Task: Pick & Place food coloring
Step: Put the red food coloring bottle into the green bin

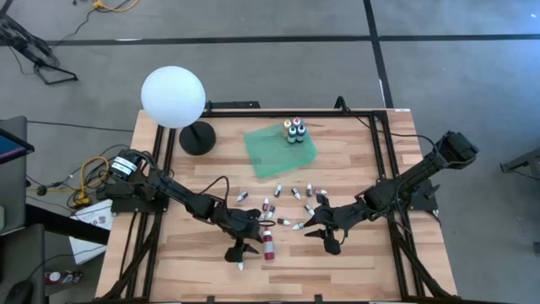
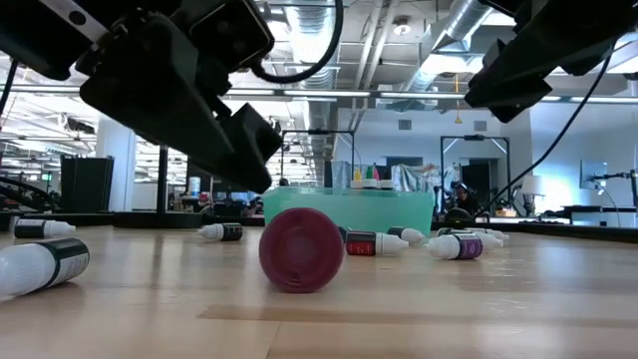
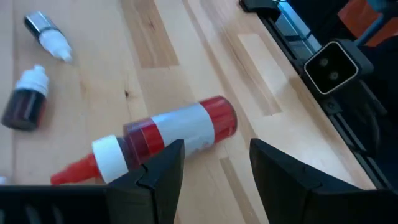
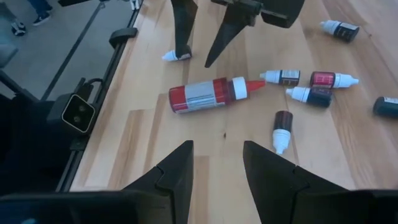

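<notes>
A finger-length red food coloring bottle [image 1: 268, 245] with a white-banded red tip lies on its side on the wooden table; it also shows in the left wrist view [image 3: 168, 134], the right wrist view [image 4: 208, 94] and the low view [image 2: 301, 249]. Several small droppers [image 1: 295, 207] lie scattered beyond it. Four bottles [image 1: 294, 131] stand on the flat green tray [image 1: 274, 156]. My left gripper [image 1: 240, 250] is open and empty, just left of the red bottle [image 3: 214, 158]. My right gripper [image 1: 325, 235] is open and empty to the bottle's right [image 4: 217, 155].
A white globe lamp [image 1: 173, 95] on a black base [image 1: 197, 138] stands at the far left. A small dropper [image 1: 240, 265] lies by my left gripper. Black frame rails [image 1: 384, 152] run along the table's sides. A camera [image 4: 78, 112] sits at the near edge.
</notes>
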